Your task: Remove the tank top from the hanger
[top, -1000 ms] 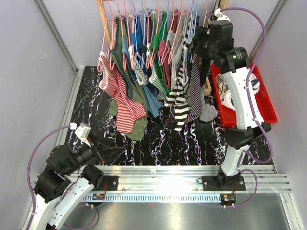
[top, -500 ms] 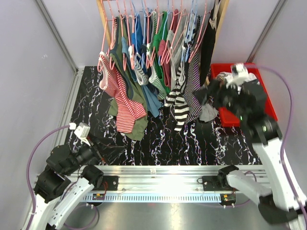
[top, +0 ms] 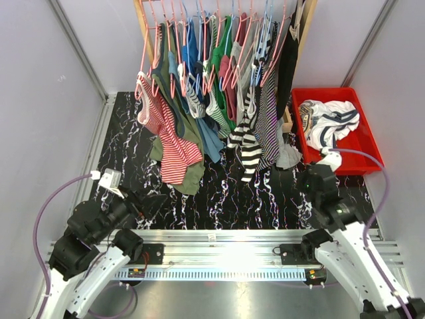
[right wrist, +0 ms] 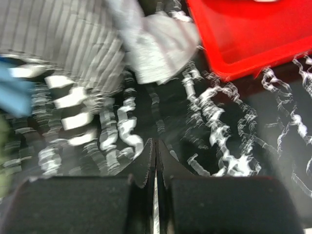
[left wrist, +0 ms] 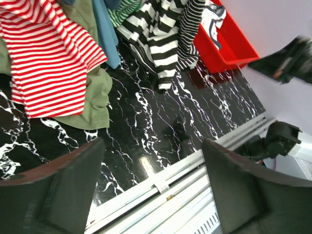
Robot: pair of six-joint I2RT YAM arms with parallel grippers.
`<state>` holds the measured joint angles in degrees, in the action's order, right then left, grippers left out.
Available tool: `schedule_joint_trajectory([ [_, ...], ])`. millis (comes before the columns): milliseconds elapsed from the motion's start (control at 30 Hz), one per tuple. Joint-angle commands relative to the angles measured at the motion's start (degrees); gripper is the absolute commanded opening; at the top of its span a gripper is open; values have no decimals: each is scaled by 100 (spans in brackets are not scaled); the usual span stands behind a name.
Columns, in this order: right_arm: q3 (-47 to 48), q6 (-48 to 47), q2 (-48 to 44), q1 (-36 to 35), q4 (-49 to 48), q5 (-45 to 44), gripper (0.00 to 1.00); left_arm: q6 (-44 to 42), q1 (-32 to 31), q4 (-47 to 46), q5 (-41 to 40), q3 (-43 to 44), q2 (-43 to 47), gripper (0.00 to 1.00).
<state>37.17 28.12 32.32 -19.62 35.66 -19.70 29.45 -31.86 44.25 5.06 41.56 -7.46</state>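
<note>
1. A white tank top with dark striped trim lies crumpled in the red bin at the far right of the surface, off any hanger.
2. In the left wrist view the same tank top shows at the bin's near corner.
3. Just left of the bin stands a wooden rack, crowded with garments on pink hangers.
4. Among them, a red-and-white striped top hangs at the left over an olive garment. A black-and-white striped top hangs toward the right, and a pale grey piece is nearest the bin.
5. The lowest hems reach the black, white-veined surface or hang just above it; which cannot be told.
6. The right gripper hangs low over the surface near the bin's front corner. Its fingers are pressed together with nothing between them, and its view is blurred.
7. The left gripper is at the near left of the surface, spread wide and empty. It points across the surface toward the hanging clothes, well apart from them.
</note>
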Motion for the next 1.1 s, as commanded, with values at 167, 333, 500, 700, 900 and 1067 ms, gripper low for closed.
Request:
schedule_joint_trajectory([
  [167,-1439,-2423,1292,71,-4932,-1167,0,52,-5,-109,-374,-8,465,98],
  [333,-2256,-2400,3243,1552,-8034,542,0,8,-5,-215,-146,36,561,99],
  [500,-2065,-2777,4544,2170,-9643,1951,0,-18,-5,-268,-172,19,720,99],
  [700,-1810,-2663,5713,2700,-10100,3242,0,-36,-14,-276,-391,-60,1185,99],
  [900,-1546,-2680,5584,2700,-9378,3122,34,-54,-14,-347,-348,-131,1475,99],
  [1067,-1458,-2610,5602,2700,-9279,2920,100,-62,-22,-373,-277,-139,1625,99],
])
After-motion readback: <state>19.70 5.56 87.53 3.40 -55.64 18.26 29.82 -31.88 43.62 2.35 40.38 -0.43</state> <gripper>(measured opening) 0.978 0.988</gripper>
